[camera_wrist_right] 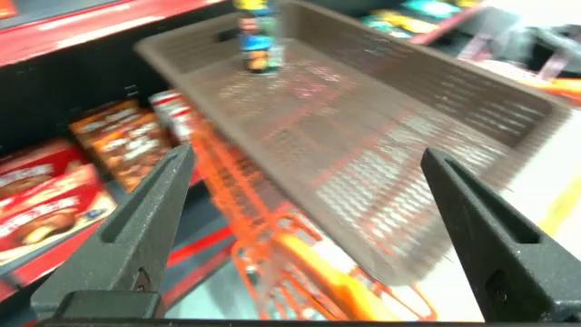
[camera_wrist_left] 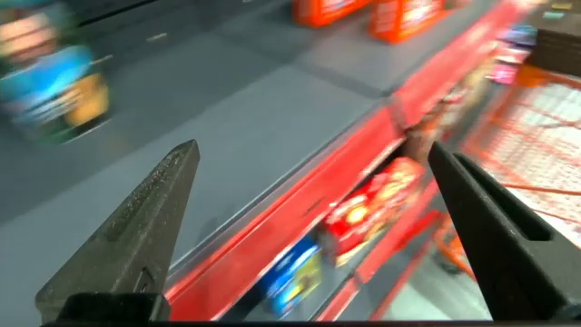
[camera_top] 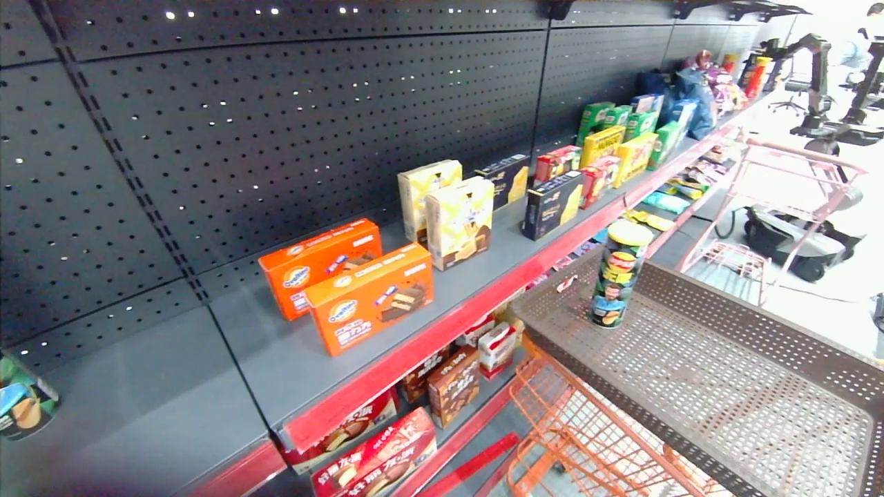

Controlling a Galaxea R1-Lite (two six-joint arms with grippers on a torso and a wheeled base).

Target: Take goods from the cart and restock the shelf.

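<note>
One item is left to fetch: a tall cylindrical snack can with a yellow lid and green-and-yellow print (camera_top: 618,273) stands upright on the brown perforated plastic tray (camera_top: 725,373) that tops the orange wire cart (camera_top: 573,428). It sits at the tray's corner nearest the shelf, so the carry across should be short.

The right tool (camera_wrist_right: 309,156) points toward that tray with its two dark fingers spread wide and nothing between them, the can well ahead of it. I read that as the arm lined up for the next pick.

The left tool (camera_wrist_left: 313,154) is also spread and empty, poised above the front of the long grey metal shelf with the red front edge (camera_top: 290,359). Just beyond it, at the shelf's left end, stands a green-and-blue printed can (camera_top: 21,404), which looks like the row being filled.

Further along, two flat orange cardboard boxes (camera_top: 369,297) and two upright cream cardboard boxes (camera_top: 459,221) face outward, fronts to the aisle, as shoppers would want them. The bare grey stretch between the can and the orange boxes looks like the gap to stock. The risk is that a tall, narrow can tips easily, so the grasp should come in level.
</note>
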